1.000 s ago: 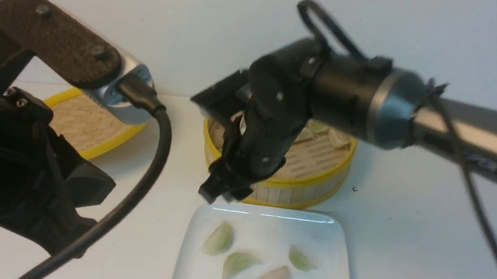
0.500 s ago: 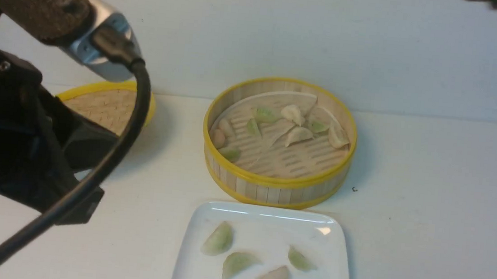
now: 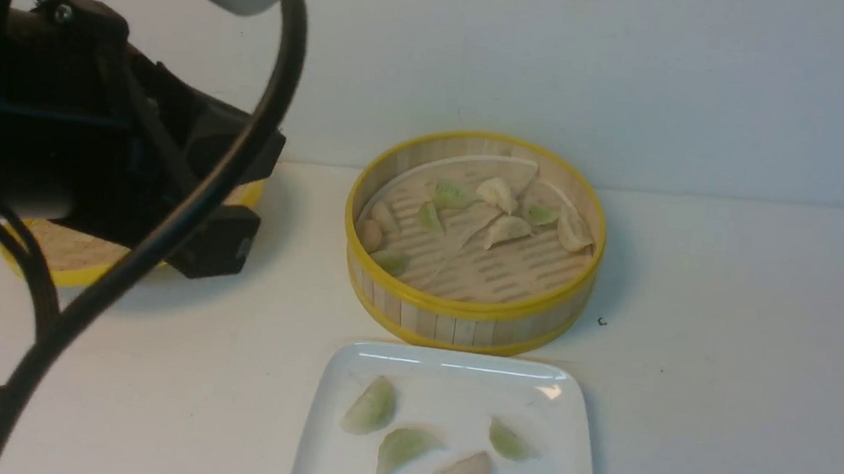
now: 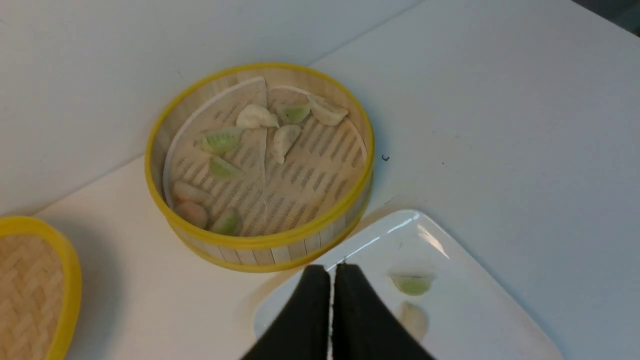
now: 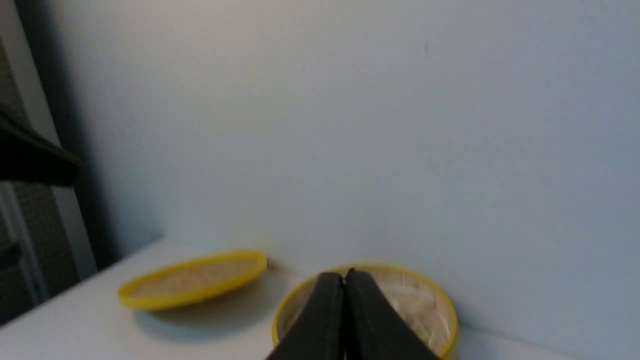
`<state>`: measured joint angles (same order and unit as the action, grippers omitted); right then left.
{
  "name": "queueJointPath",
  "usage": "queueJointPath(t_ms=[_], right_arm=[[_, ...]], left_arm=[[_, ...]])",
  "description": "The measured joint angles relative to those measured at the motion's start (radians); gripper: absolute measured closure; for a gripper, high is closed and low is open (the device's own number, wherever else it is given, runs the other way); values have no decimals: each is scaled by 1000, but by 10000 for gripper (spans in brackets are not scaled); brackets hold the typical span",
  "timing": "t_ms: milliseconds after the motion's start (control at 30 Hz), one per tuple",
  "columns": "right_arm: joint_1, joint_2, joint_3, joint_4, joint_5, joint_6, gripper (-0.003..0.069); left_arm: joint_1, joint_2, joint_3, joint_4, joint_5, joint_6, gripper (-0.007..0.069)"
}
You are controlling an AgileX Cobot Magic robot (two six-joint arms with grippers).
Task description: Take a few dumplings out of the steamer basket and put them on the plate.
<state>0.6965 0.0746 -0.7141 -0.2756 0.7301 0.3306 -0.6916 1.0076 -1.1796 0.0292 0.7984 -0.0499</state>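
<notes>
left fingers (image 4: 315, 305) together, empty | right fingers (image 5: 325, 310) together, empty | steamer basket (image 3: 462, 307) 12 o'clock of plate (image 3: 446, 399) | dumplings (image 3: 498, 194) likely nearer left fingers

No readable text, labels, brands or numbers anywhere in view.

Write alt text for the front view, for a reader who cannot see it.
A white square plate at the near edge of a white table holds four dumplings, three green and one pinkish. Behind it stands an open bamboo steamer basket with several more dumplings inside. The robot's black left arm fills the left side, partly hiding the basket's lid.
</notes>
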Motion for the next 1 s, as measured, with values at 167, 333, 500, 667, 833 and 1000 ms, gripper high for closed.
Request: queueJointPath(t_ms=[167,333,500,667,833,1000], right_arm=[[0,-92,112,-50,-90,26,673],[0,-26,133,-48,-116,33,673],[0,-17,133,-49,-121,33,673],[0,-16,133,-50,-121,33,673],[0,-16,133,-52,-121,33,673],[0,-16,133,-52,-121,36,673]], left_arm=[[-3,26,2,3,-26,1,631],[-3,34,3,12,-39,0,631],[-3,10,3,36,-39,0,631],[-3,-102,72,53,-97,-3,631],[-3,-256,255,54,-302,-10,631],[-3,-348,372,30,-475,-27,631]])
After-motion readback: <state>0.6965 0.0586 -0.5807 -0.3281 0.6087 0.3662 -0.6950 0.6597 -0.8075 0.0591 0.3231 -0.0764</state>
